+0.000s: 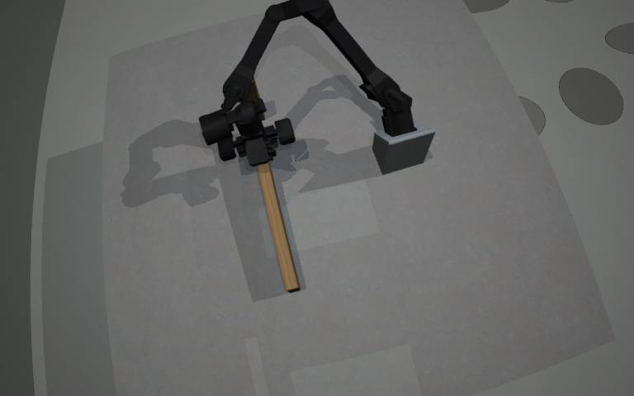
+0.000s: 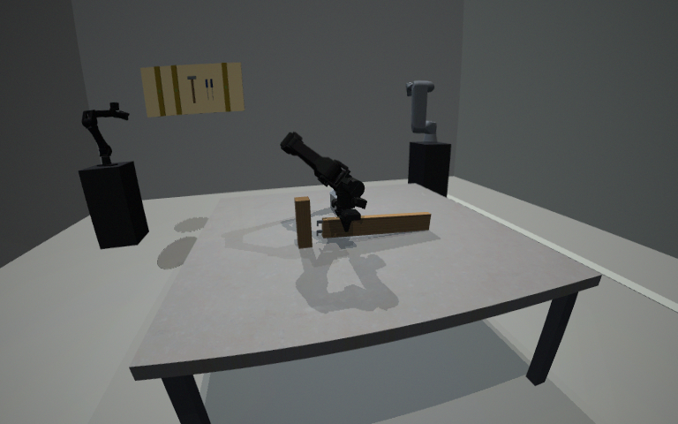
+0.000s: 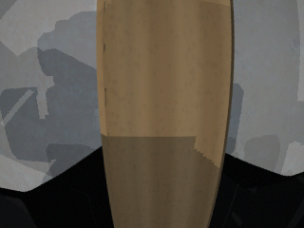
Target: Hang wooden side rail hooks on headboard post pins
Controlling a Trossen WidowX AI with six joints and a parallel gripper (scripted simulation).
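The wooden side rail [image 1: 277,223] [image 2: 395,224] [image 3: 161,71] stands on its narrow edge. My gripper [image 1: 258,151] [image 2: 347,224] [image 3: 151,146] is shut on it near its hook end, from above. In the exterior view, two small steel hooks [image 2: 319,222] stick out from the rail's end towards the headboard post [image 2: 303,222], with a narrow gap between them. The post stands upright; its slot and pins face away and are hidden. Whether the rail's underside touches the table is hard to tell.
The arm's grey base block [image 1: 404,151] stands beside the rail on the table [image 1: 467,261] [image 2: 449,279]. The arm arches over the post side. Two other arms stand on black pedestals [image 2: 117,205] [image 2: 428,167] beyond the table.
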